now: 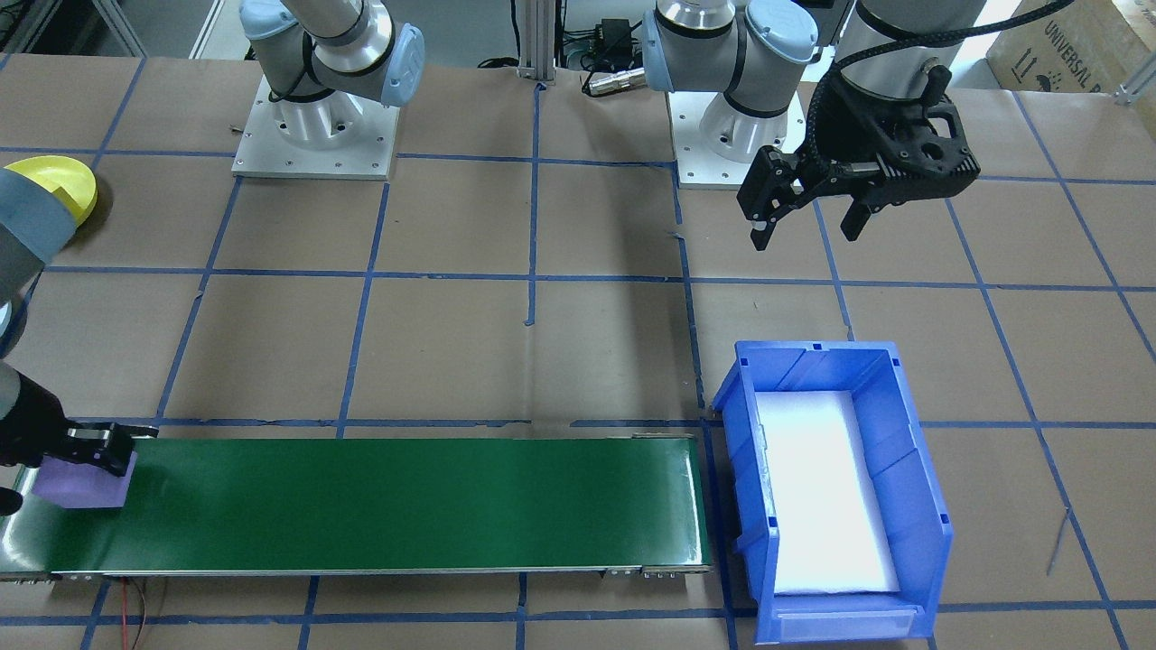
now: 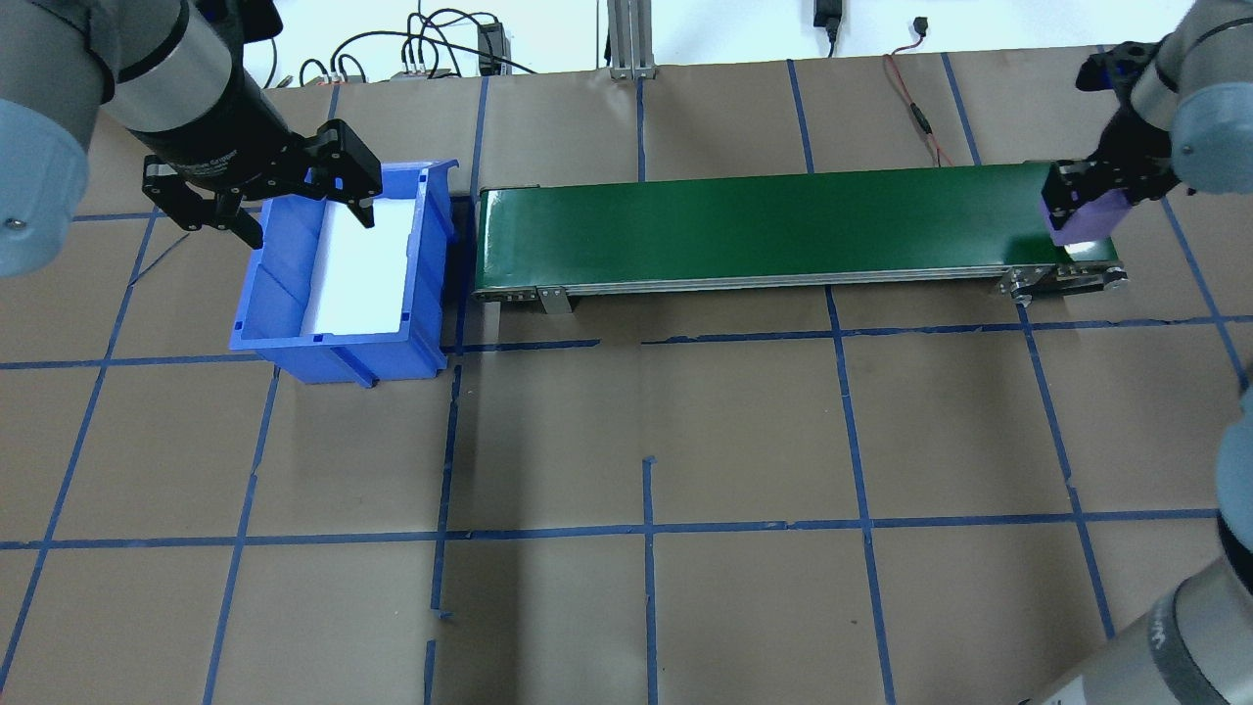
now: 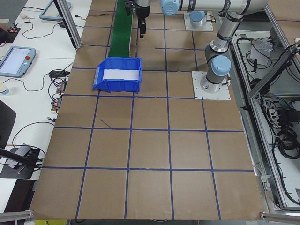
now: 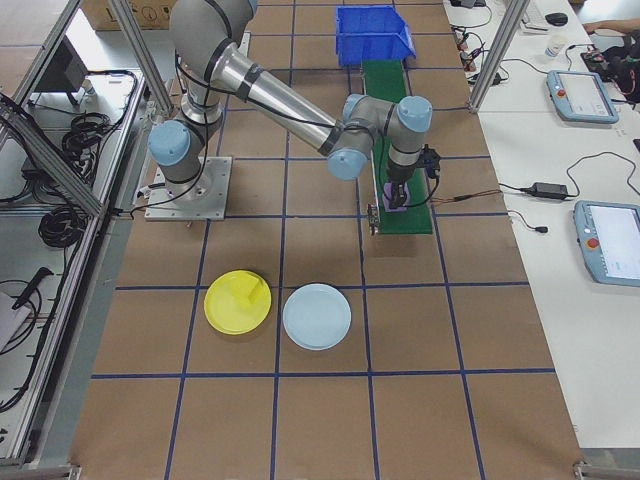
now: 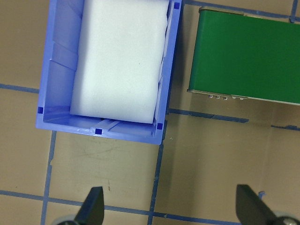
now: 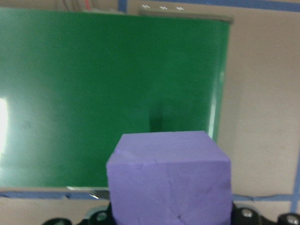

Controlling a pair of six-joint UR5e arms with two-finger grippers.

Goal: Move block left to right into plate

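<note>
Purple block (image 2: 1085, 217): clamped between your right gripper's (image 2: 1079, 204) fingers, at the end of the green conveyor belt (image 2: 764, 227). Whether it rests on the belt or sits just above it, cannot tell.
Right gripper state: closed on the block. The right wrist view shows the block (image 6: 169, 177) filling the gap directly ahead of the camera, with the belt (image 6: 108, 93) beyond it.
Block look: matte lilac foam cube, slightly rough faces, a faint crack line low on the face toward the camera.
Left gripper (image 2: 262, 196): fingers spread wide, holding nothing, touching nothing. It hangs over the near rim of the blue bin (image 2: 343, 269), at the belt's opposite end from the block.
Left wrist view: both fingertips (image 5: 93, 206) sit far apart at the bottom edge, bare brown paper between them, the bin (image 5: 61, 70) with its white foam liner (image 5: 119, 61) ahead.
Yellow plate (image 4: 237, 302): on the table, well apart from your right gripper (image 4: 397, 196), on the robot-base side of the belt end. Raised rim, glossy.
Plate neighbour: pale blue plate (image 4: 317, 316) just beside the yellow one, not touching.
Front view: the yellow plate (image 1: 56, 185) is partly hidden behind the right arm's elbow.
</note>
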